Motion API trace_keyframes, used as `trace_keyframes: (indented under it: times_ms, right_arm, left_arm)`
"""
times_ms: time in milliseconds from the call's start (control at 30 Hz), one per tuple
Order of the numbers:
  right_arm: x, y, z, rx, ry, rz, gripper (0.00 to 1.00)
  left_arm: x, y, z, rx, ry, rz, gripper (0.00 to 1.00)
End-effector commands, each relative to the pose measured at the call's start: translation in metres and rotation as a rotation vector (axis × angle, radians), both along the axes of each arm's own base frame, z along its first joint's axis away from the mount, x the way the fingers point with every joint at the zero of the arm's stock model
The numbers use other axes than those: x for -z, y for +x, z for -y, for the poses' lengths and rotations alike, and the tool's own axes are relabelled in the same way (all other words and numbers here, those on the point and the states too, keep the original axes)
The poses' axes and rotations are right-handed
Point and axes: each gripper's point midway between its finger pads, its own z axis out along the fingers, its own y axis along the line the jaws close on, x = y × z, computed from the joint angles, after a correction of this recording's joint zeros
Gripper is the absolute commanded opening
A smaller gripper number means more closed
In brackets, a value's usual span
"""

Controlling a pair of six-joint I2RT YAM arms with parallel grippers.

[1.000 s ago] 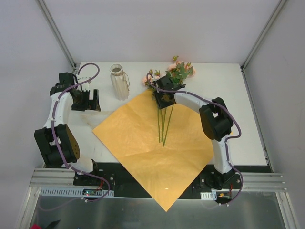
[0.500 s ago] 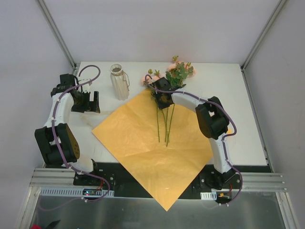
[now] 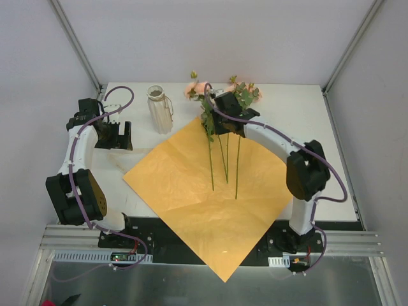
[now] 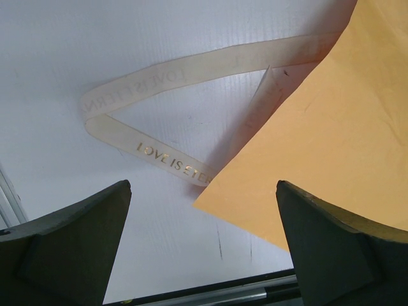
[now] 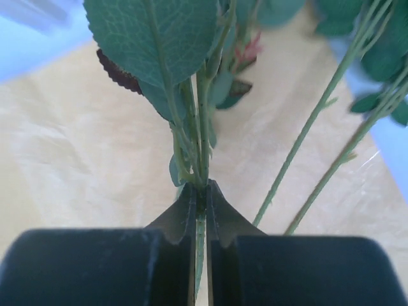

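- Right wrist view: right gripper clamps on green leafy flower stems over orange square paper sheet.
- Left wrist view: left gripper gapes above cream printed fabric ribbon.

Ribbon end hidden under orange paper; flower stems cut by top edge, far leaves blurred.

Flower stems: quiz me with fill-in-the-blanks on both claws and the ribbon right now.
The right claw is ___ on a flower stem.
The left claw hangs ___ above the ribbon.
The ribbon's gold lettering starts LOVE ___.
The vase stands ___, apart from both claws.
Missing words: shut; open; IS; upright.
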Motion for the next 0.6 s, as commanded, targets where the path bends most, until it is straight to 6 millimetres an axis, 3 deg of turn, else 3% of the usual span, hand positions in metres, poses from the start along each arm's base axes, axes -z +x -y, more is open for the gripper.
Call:
trace_keyframes:
  times_ms: [0, 167, 200, 267, 300, 367, 400, 467, 500, 533, 567]
  right_arm:
    - [-0.130, 0.009, -0.011, 0.028, 0.230, 0.262, 0.01]
    - [-0.202, -0.008, -0.015, -0.004, 0.375, 0.426, 0.01]
    - [-0.230, -0.009, -0.019, -0.010, 0.435, 0.508, 0.01]
    - [-0.264, -0.009, -0.029, -0.034, 0.500, 0.586, 0.01]
    - [-0.298, -0.005, -0.038, -0.057, 0.569, 0.659, 0.01]
    - [-0.331, -0.005, -0.054, -0.133, 0.659, 0.746, 0.01]
    - [-0.366, -0.005, -0.066, -0.188, 0.759, 0.856, 0.01]
    - [-0.397, -0.005, -0.086, -0.276, 0.863, 0.984, 0.01]
    - [-0.435, -0.009, -0.087, -0.297, 0.913, 1.069, 0.01]
    - [-0.447, -0.011, -0.094, -0.319, 0.931, 1.103, 0.01]
    - [-0.441, 0.000, -0.110, -0.347, 0.906, 1.124, 0.01]
  left_arm:
    - [-0.015, -0.001, 0.002, 0.002, -0.001, 0.041, 0.98]
    - [-0.013, -0.002, 0.001, -0.005, -0.001, 0.036, 0.98]
    - [-0.013, -0.002, 0.001, -0.005, -0.002, 0.035, 0.98]
    - [-0.014, -0.001, 0.001, -0.008, -0.005, 0.036, 0.98]
    - [-0.015, 0.000, 0.002, -0.011, -0.008, 0.040, 0.98]
    - [-0.019, 0.001, 0.002, -0.018, -0.015, 0.046, 0.98]
    - [-0.020, 0.001, 0.003, -0.017, -0.019, 0.048, 0.98]
    - [-0.022, 0.002, 0.005, -0.026, -0.040, 0.048, 0.99]
    - [-0.023, 0.002, 0.005, -0.028, -0.048, 0.050, 0.99]
    - [-0.024, 0.002, 0.008, -0.028, -0.062, 0.049, 0.99]
    - [-0.026, 0.002, 0.007, -0.039, -0.071, 0.050, 0.99]
